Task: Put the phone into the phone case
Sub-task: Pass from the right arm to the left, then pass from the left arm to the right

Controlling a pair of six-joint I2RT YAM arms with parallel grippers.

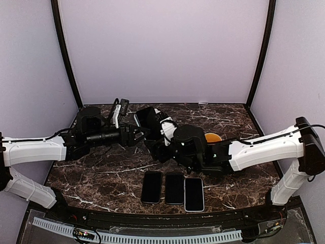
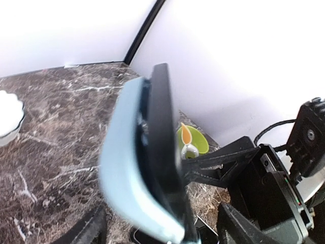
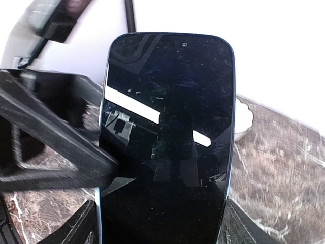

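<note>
Only left wrist shows pale-blue case (image 2: 119, 168) backing phone (image 2: 165, 152) — right claw (image 3: 158, 226) grips it, left claw (image 2: 162, 229) spread.

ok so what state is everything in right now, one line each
phone: upright off the table, screen dark, gripped by its sides
phone case: light blue, on the phone's back, can't tell if fully seated
left gripper: open, fingers either side of the phone
right gripper: shut on the phone
three spare phones: flat on the table, side by side, screens dark
</note>
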